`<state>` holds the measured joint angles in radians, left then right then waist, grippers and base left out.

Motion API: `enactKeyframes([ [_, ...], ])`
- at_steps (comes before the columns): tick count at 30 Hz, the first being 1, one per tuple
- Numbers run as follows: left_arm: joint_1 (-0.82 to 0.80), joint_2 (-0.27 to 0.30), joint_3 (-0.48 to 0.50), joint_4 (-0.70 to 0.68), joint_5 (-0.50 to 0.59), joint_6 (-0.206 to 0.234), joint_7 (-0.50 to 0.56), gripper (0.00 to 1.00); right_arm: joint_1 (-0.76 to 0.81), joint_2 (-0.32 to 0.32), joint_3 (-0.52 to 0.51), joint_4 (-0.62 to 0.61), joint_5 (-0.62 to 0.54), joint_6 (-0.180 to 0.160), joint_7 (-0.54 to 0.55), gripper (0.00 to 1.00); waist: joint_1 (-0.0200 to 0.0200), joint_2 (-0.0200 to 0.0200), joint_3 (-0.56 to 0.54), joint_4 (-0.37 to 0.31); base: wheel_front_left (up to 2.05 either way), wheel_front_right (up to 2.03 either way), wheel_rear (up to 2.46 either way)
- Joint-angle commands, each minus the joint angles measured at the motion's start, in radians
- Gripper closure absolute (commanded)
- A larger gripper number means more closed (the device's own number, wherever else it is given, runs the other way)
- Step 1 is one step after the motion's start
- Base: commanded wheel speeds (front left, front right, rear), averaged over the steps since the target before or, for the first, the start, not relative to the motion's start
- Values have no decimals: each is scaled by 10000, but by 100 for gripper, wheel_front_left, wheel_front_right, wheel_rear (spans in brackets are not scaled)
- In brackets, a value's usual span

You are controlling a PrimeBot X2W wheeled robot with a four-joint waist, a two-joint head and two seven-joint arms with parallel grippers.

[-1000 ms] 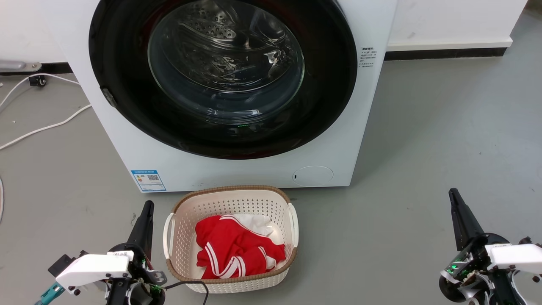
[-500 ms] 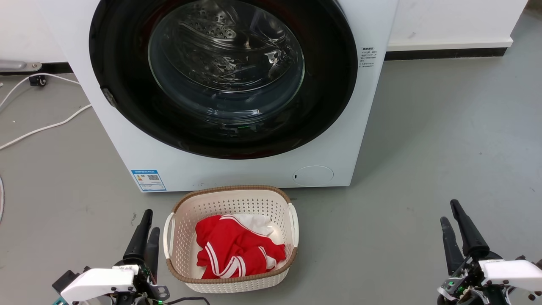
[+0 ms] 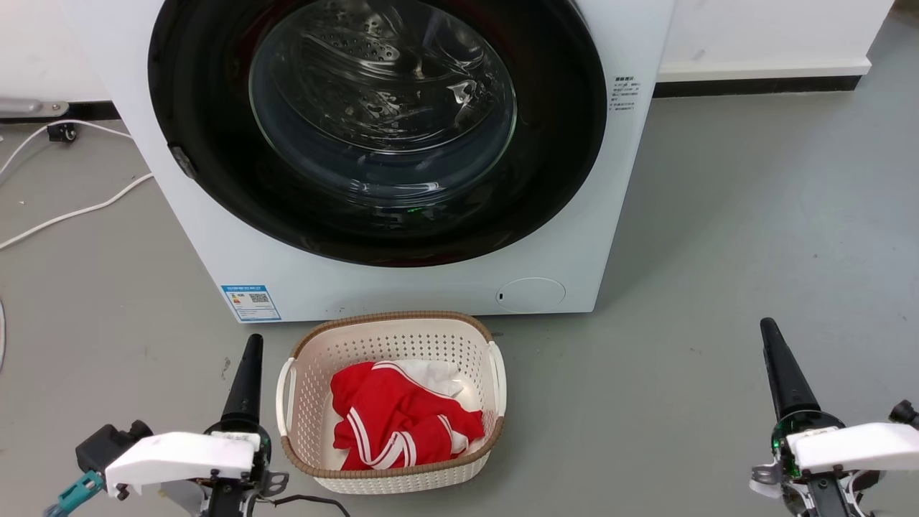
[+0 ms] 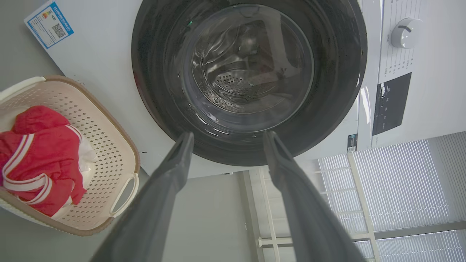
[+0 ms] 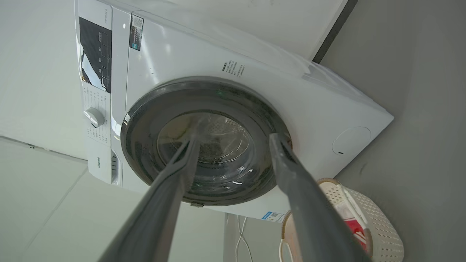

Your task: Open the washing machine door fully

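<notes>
Progress: 0 steps show as done. Door (image 3: 380, 129) sits shut, flush in the front of the machine (image 3: 402, 291), with no gap at its rim in any view. Left to do, as I judge it: reach the rim, free it, and swing it out to full travel.

1. Machine: white, on the grey floor (image 3: 718, 215), straight ahead of the robot.
2. Door: round, glossy black, nearly as wide as the machine front. A bulging clear glass bowl sits at its centre, with the perforated steel drum visible through it.
3. Basket (image 3: 391, 317): cream with a brown rim, on the floor just before the machine, below the door. It holds red-and-white clothes (image 3: 402, 424).
4. Left tool (image 3: 250, 345): low, just beside the basket, well apart from the door. Its 2 fingers are spread and hold nothing.
5. Right tool (image 3: 768, 329): low at the right, well apart from the door, fingers likewise spread and empty.
6. Tab (image 3: 183, 162): small and grey, on the door's left rim; likely the pull point.
</notes>
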<state>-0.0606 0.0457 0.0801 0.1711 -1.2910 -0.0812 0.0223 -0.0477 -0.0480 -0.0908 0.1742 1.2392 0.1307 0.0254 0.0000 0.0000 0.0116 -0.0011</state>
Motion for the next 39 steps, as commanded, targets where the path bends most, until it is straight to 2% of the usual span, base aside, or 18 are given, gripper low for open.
enactKeyframes([
  [1,-89,31,-79,-325,524,104,-109,0,-84,-35,78,-358,-639,2,-124,0,0,0,10,-3,0,0,0],
  [20,64,38,-668,-1091,3987,870,-806,0,180,-36,446,-1189,-4678,1,-821,0,0,0,81,-20,0,0,0],
  [39,300,44,-1115,-1532,6608,998,-1414,0,488,-36,501,-1618,-7464,1,-1438,0,0,0,73,-20,0,0,0],
])
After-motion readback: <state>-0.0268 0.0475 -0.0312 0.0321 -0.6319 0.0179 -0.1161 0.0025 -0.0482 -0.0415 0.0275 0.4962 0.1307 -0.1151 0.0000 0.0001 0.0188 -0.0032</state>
